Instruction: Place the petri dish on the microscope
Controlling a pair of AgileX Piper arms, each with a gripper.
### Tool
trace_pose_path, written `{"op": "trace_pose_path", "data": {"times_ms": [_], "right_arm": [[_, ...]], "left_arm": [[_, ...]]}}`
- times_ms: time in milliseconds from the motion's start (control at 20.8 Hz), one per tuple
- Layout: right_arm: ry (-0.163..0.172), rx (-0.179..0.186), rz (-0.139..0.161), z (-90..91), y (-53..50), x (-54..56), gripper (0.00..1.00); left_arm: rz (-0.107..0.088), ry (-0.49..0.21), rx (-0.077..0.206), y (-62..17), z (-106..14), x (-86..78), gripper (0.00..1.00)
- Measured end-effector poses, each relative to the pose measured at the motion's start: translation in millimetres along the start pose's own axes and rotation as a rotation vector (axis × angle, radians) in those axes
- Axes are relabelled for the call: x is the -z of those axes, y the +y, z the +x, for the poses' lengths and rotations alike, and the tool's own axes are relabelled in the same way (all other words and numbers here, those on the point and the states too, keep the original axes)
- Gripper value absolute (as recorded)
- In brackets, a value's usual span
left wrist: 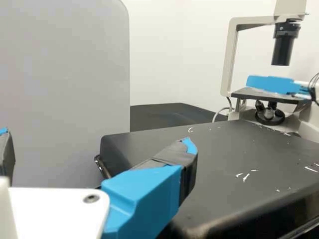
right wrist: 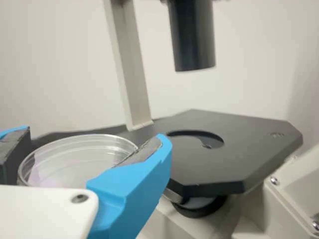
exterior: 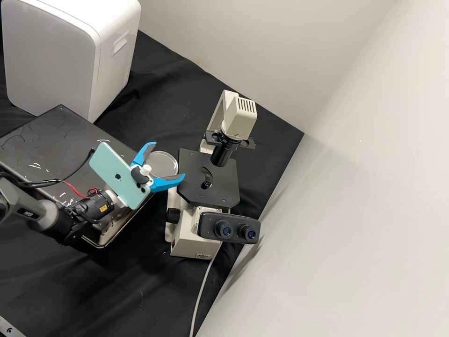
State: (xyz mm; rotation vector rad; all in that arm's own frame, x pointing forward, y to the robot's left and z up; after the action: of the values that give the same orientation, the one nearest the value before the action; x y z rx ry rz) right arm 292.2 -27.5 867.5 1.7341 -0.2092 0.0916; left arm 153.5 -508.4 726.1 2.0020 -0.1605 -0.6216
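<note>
So the right gripper [exterior: 168, 161] has the petri dish [exterior: 161, 159] pinched between its two blue fingers, jaws closed onto the rim from either side. The dish is up off the bench, just left of the microscope [exterior: 206, 210] and about level with its black stage [exterior: 213, 182], but not on it. From the right wrist you can see the clear dish [right wrist: 75, 159] sitting in the gripper [right wrist: 92, 139] right next to the stage [right wrist: 229, 149], with the dark condenser tube [right wrist: 192, 32] above the stage hole. The left gripper [left wrist: 94, 139] is spread wide with nothing in it, low over a scuffed black case [left wrist: 239, 159], beside a white box [left wrist: 65, 89].
</note>
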Motion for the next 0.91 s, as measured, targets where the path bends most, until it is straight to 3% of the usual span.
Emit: {"op": "trace_pose_path", "data": {"times_ms": [289, 577, 914], "right_arm": [[-0.021, -0.028, -0.033, 21.7, 0.5, -7.6, 0.00], [-0.016, -0.027, -0.038, 28.7, 1.0, -9.5, 0.00], [-0.049, -0.045, -0.035, 45.5, 5.9, -21.8, 0.00]], "left_arm": [[0.001, 0.002, 0.006, -1.1, 0.4, 0.3, 1.00], [0.002, 0.004, 0.013, -2.4, 0.8, 0.6, 1.00], [0.002, 0.004, 0.013, -2.4, 0.8, 0.6, 1.00]]}}
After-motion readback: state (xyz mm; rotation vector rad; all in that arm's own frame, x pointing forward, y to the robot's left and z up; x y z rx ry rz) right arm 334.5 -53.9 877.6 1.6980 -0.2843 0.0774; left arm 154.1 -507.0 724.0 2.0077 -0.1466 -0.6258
